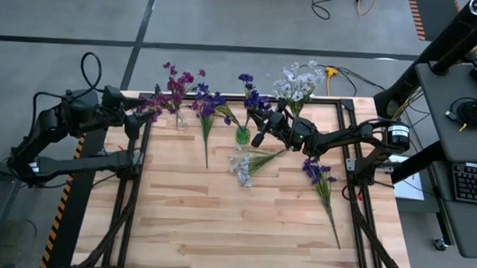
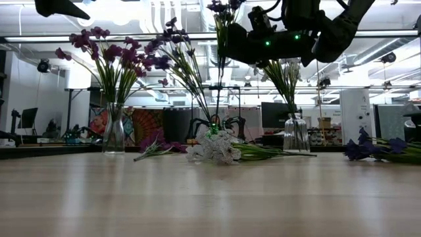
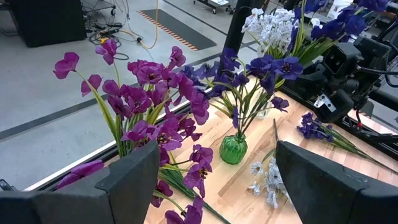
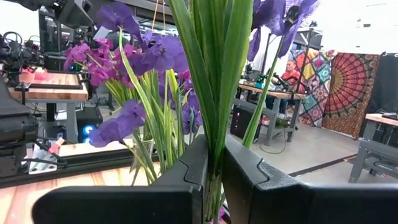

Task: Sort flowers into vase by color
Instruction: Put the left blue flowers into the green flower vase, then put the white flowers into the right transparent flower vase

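A light, springy blue-violet sprig (image 4: 214,74) is pinched at its green stems by the right gripper (image 1: 267,124), one o'clock of the green vase (image 1: 242,136). Left gripper (image 1: 133,114) fingers are spread.

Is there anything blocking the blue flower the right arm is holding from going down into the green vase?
Nothing solid. The right gripper, shut on the blue flower, hangs over the green vase. Only the blue flowers already in the vase crowd its mouth.

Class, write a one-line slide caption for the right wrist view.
Right pincer shut on a blue-violet flower stem.
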{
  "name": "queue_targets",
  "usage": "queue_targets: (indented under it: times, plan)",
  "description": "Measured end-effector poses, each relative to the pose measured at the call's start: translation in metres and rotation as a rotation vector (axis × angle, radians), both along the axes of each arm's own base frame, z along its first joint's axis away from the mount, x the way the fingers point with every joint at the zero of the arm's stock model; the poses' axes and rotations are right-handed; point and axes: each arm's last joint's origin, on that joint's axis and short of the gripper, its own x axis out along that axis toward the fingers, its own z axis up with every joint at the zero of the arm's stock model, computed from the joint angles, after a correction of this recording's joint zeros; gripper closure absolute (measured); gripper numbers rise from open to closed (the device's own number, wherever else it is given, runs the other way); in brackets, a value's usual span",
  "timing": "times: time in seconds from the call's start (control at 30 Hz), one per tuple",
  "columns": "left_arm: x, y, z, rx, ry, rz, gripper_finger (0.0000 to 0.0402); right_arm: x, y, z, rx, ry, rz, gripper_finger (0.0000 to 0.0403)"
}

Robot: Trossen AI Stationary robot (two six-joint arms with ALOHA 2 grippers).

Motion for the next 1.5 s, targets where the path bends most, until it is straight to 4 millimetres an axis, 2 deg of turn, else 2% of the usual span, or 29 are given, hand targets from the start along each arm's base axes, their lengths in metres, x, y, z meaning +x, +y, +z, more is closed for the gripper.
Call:
queue_targets:
  times: [0.17,0.57,1.17,1.5]
  plan:
    - [-0.0001,0.0000,0.0000,0.000,0.000,0.000,0.0099,0.0001,0.0001,-0.0002,0.005,-0.001,0.001,0.0367]
    - [0.0001,0.0000,0.0000,0.000,0.000,0.000,0.0099,0.0008,-0.0001,-0.0041,0.044,0.019,0.006,0.0290]
    - [0.0000,0.0000,0.0000,0.000,0.000,0.000,0.0099,0.0009,0.0000,-0.0050,0.047,0.028,0.007,0.0215]
    - [0.0001,0.0000,0.0000,0.000,0.000,0.000,0.0099,0.0005,0.0040,-0.0061,0.087,0.061,0.022,0.0160]
